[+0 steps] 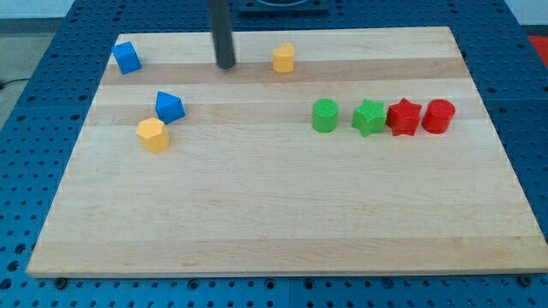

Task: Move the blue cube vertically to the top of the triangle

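The desk (282,222), a pale wooden board, carries every block, and most of its middle and near half lies bare. The dark rod comes down from the view's top, and my tip (226,66) rests on the desk near the far edge, left of centre. The tool is a plain rod with nothing to clench or release; it touches no block.

Along the right side, roughly midway between far and near edges, stands a tight row: a green cylinder (324,115), a green star (369,117), a red star (404,117) and a red cylinder (438,115).

Near the left edge sit a blue triangle (169,107) and, just beside it toward the near-left corner, a yellow hexagonal block (153,135). A second yellow block (284,58) stands near the far edge, right of my tip.

The blue cube (127,57) sits by the far-left corner, well apart from my tip and already farther back than the triangle, but offset toward the left edge. It looks slightly turned against the desk's edges; being a cube, it has no clear long axis. My tip probably stands clear so it can swing round to the cube.
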